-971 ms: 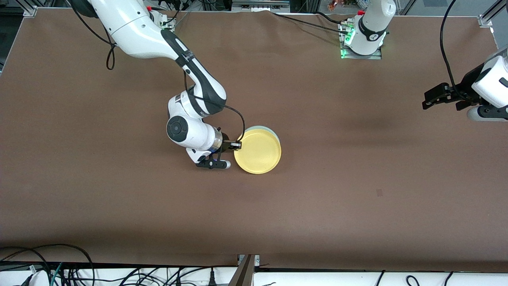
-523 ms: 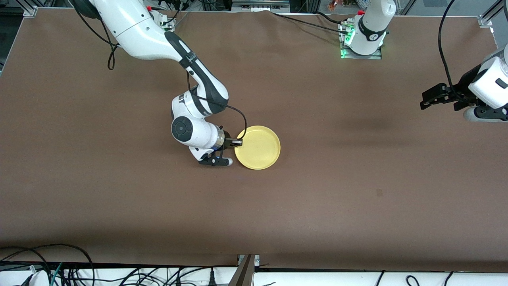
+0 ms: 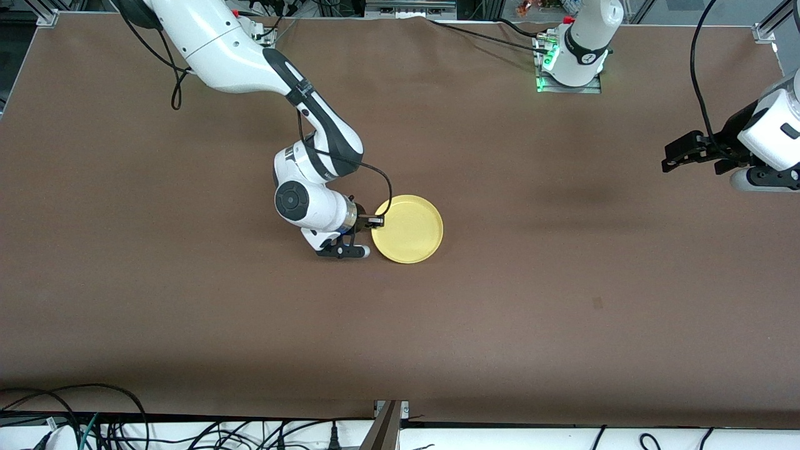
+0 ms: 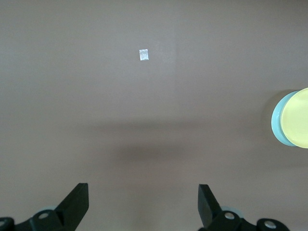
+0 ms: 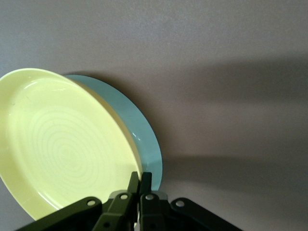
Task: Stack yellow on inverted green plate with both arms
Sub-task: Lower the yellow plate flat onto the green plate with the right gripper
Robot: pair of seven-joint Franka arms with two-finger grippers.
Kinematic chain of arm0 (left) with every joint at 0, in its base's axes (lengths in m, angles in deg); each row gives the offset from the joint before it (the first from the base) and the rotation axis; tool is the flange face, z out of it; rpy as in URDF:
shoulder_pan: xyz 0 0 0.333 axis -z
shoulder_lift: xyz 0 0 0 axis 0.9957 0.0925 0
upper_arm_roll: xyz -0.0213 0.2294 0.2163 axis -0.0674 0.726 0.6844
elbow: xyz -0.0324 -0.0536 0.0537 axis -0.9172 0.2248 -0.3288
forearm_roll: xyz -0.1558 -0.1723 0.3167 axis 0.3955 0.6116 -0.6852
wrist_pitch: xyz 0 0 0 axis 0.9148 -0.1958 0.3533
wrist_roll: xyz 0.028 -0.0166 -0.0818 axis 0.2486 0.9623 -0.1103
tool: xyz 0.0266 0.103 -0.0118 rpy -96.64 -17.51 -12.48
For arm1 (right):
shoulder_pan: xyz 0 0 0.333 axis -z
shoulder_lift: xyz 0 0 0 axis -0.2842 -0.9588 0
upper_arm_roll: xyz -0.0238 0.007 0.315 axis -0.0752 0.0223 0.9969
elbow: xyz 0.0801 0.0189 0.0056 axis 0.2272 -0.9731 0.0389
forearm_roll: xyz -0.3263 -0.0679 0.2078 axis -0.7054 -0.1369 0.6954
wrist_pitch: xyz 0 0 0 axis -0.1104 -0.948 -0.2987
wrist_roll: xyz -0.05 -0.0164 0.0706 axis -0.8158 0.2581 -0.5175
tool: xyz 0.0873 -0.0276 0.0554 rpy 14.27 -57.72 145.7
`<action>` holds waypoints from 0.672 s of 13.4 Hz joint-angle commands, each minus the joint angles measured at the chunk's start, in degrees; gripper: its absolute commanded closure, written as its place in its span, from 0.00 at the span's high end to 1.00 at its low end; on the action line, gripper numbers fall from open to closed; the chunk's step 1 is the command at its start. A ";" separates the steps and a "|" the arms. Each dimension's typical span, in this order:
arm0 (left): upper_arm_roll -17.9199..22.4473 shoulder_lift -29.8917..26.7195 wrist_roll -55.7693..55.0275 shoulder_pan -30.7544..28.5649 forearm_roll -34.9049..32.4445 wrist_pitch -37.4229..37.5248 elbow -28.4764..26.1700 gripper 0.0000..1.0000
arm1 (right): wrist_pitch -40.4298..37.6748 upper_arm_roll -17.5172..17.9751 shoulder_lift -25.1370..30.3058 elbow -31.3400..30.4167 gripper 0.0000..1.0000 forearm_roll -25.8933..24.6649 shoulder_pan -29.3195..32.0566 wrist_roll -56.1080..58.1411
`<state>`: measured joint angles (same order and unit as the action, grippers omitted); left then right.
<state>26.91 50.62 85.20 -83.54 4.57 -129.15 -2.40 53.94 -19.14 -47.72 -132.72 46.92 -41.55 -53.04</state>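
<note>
The yellow plate [image 3: 409, 230] lies near the table's middle, upright, on top of the green plate. In the front view it hides the green plate. The right wrist view shows the yellow plate [image 5: 62, 144] with the green plate [image 5: 147, 144] showing under its edge. My right gripper [image 3: 377, 220] is shut on the yellow plate's rim, on the side toward the right arm's end, as the right wrist view [image 5: 140, 180] shows. My left gripper [image 3: 672, 159] is open and empty over the left arm's end of the table. The left wrist view [image 4: 143, 192] shows both plates far off, yellow [image 4: 298, 118] over green [image 4: 276, 120].
A small pale mark [image 3: 597, 303] is on the brown table, nearer to the front camera than the left gripper; it also shows in the left wrist view [image 4: 143, 55]. Cables [image 3: 94, 425] lie along the table's near edge. The left arm's base [image 3: 572, 69] stands at the back.
The yellow plate has come down flat, and it now covers the green rim that showed past it in the front view. The right gripper shifted slightly with it. The left arm barely moved.
</note>
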 commanded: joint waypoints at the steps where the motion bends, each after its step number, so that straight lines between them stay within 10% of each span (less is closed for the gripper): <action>1: 0.07 0.59 0.45 0.07 -0.90 1.38 1.73 1.00 | 0.13 -0.40 1.21 -1.55 0.00 -0.71 -0.54 -0.06; 9: 0.16 0.59 0.45 0.07 -0.90 1.38 1.73 1.00 | 0.12 -0.40 3.06 -3.74 0.00 -0.88 -1.06 -0.06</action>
<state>26.99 50.62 85.20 -83.54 4.57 -129.15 -2.40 53.93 -19.14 -46.83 -133.81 46.78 -42.03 -53.02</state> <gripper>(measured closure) 0.000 0.978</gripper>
